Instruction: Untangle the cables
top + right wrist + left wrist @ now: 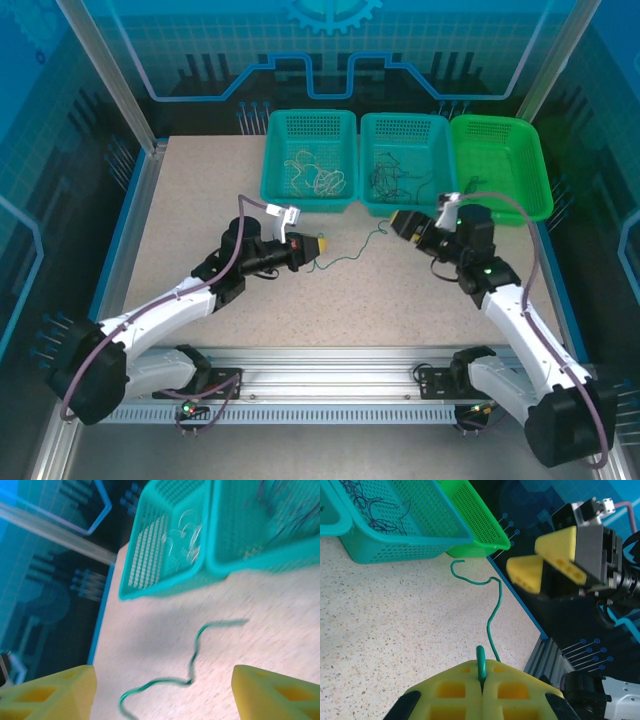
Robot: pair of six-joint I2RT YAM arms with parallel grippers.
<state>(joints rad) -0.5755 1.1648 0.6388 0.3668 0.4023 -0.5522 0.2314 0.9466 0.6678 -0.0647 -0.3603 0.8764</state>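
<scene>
Green cable (355, 250): on the counter (200, 220), stretched left-to-right between the 2 tools.
Left tool (322, 245): clamped on its left end.
Right tool (400, 222): jaws apart, holding nothing — nearest the free end.

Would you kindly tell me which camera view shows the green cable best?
The left wrist view: the green cable is sharp, clamped in the left pincer. Top external shows it tiny; right wrist shows it blurred.

Green cable (196, 647) lying on table (280, 610); jaws wide apart; teal baskets (165, 585) behind.
</scene>
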